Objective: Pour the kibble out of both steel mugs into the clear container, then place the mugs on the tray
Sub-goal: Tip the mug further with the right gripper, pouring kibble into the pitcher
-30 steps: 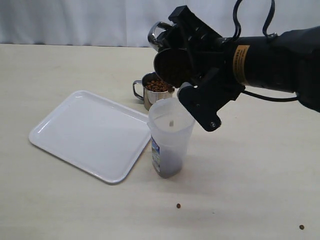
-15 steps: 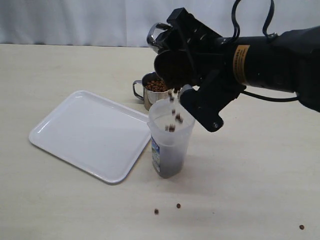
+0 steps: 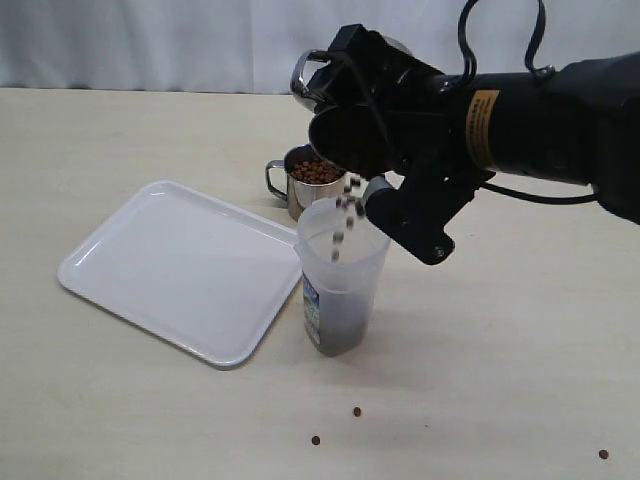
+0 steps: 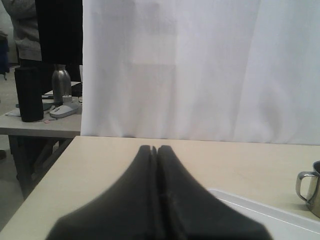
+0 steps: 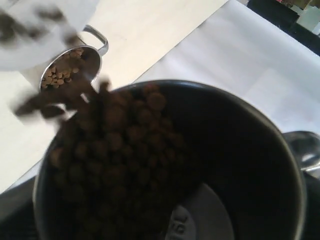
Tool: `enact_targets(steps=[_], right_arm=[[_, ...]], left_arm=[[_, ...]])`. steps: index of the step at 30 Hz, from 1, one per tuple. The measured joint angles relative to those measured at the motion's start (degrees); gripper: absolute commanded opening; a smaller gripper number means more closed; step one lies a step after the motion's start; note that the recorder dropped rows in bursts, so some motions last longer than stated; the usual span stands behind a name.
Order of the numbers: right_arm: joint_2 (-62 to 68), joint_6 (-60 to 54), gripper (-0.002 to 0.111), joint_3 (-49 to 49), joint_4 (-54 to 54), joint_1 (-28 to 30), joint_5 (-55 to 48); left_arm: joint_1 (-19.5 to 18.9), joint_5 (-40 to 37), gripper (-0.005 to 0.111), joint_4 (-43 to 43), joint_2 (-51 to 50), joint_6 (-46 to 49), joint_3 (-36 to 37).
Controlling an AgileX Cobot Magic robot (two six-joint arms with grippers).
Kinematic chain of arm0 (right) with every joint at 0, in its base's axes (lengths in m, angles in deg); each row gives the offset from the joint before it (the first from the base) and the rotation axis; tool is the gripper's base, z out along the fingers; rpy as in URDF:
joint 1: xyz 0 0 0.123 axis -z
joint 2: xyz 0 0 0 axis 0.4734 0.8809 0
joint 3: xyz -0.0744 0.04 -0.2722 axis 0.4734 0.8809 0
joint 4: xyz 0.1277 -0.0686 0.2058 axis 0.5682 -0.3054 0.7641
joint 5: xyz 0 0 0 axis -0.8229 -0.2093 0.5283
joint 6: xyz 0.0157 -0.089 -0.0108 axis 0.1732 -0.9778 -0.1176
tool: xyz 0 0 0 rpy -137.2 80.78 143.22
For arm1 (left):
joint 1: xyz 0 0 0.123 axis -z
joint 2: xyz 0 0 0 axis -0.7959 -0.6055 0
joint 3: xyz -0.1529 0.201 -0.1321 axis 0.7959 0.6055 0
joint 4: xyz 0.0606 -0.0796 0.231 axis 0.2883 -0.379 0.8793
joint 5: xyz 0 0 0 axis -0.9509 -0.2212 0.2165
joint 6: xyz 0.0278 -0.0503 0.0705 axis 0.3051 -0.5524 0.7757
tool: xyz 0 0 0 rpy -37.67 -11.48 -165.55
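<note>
My right gripper is shut on one steel mug, held tipped mouth-down above the clear container. Kibble falls from the mug into the container, which has a dark layer at its bottom. The right wrist view looks into the held mug, with kibble sliding to its rim. The second steel mug stands full of kibble behind the container. The white tray lies left of the container. My left gripper is shut and empty, high over the table near the tray's corner.
Three stray pellets lie on the table in front: one, another, and one at the far right. A white curtain hangs behind the table. The right arm spans the upper right.
The held mug has tipped a little further and kibble now streams into the container. One pellet has landed on the table in front.
</note>
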Motion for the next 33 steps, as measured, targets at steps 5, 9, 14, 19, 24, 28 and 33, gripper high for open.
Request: enact_targets(steps=[5, 9, 14, 19, 24, 28, 33], right_arm=[[0.0, -0.6, 0.005, 0.0, 0.0, 0.0, 0.0], [0.0, -0.6, 0.005, 0.0, 0.0, 0.0, 0.1], [0.0, -0.7, 0.005, 0.0, 0.0, 0.0, 0.1], [0.0, -2.2, 0.005, 0.0, 0.0, 0.0, 0.5], [0.0, -3.3, 0.005, 0.0, 0.0, 0.0, 1.1], [0.0, -4.6, 0.005, 0.0, 0.0, 0.0, 1.4], [0.0, -6.5, 0.005, 0.0, 0.0, 0.0, 2.3]], left_arm=[[0.0, 0.0, 0.000, 0.0, 0.0, 0.0, 0.0], [0.0, 0.0, 0.000, 0.0, 0.0, 0.0, 0.0], [0.0, 0.0, 0.000, 0.0, 0.0, 0.0, 0.0], [0.0, 0.0, 0.000, 0.0, 0.0, 0.0, 0.0], [0.0, 0.0, 0.000, 0.0, 0.0, 0.0, 0.0], [0.0, 0.0, 0.000, 0.0, 0.0, 0.0, 0.0], [0.0, 0.0, 0.000, 0.0, 0.0, 0.0, 0.0]])
